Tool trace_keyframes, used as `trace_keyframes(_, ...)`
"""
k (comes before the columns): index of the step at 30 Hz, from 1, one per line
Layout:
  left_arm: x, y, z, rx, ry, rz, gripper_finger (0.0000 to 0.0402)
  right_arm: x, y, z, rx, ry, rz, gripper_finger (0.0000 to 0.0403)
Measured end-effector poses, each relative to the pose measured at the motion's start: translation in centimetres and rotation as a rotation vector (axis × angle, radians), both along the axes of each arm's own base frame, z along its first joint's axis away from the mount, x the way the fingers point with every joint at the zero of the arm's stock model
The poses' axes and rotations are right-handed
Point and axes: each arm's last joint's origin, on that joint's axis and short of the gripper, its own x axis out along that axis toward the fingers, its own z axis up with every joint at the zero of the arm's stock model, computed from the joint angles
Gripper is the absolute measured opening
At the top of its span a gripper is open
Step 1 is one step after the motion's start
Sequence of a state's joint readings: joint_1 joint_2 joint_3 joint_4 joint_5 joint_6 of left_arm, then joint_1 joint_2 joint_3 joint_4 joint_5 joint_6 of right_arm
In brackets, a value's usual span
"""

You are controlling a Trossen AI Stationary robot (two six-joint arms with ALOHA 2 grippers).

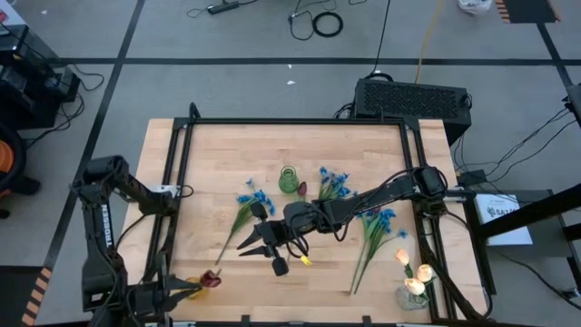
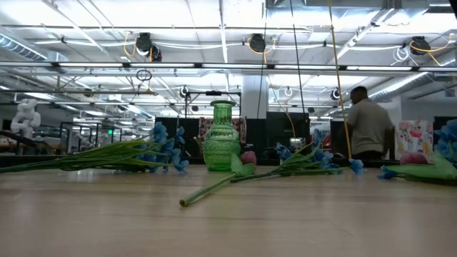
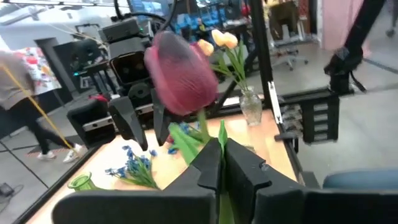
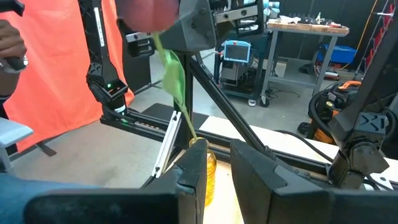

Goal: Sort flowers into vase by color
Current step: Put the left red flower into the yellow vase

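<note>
- At the table's front left corner your left gripper (image 1: 191,289) is clamped on the stem of a dark red tulip (image 1: 211,279), with the bloom just past its fingertips.
- At the front right, cream-yellow tulips (image 1: 413,272) stand in a clear glass vase (image 1: 410,297).
- Mid-table, your right gripper (image 4: 219,163) points toward the left arm. You cannot tell whether its claw is holding anything.
- Blue flowers (image 1: 251,202) lie flat on the wooden table (image 1: 218,163) in three bunches, to either side of the right arm.
- Beyond them stands an upright green vase (image 1: 289,179), and a second red tulip (image 1: 302,189) lies just beside it.
- Behind the table, a person (image 2: 368,125) stands facing away.
</note>
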State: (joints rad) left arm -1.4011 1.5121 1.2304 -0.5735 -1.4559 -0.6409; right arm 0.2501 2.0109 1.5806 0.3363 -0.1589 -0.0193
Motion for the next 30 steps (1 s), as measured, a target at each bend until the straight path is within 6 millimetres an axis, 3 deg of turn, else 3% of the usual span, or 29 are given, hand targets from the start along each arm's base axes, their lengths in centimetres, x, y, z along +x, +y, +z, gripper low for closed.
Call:
trace_keyframes(13,0.1,0.9,0.6,0.064,0.046,-0.031,0.0016,0.0,0.0,-0.1,-0.007,0.013,0.001,0.0063)
trace_keyframes(25,3.7,2.2,1.2,-0.058,0.129,0.009,0.0015,0.0,0.0,-0.2,-0.022,0.008,0.002,0.0063)
trace_keyframes(30,4.5,2.5,1.1,-0.016,0.158,0.004,0.0015,0.0,0.0,-0.2,-0.025,0.007,0.002,0.0063)
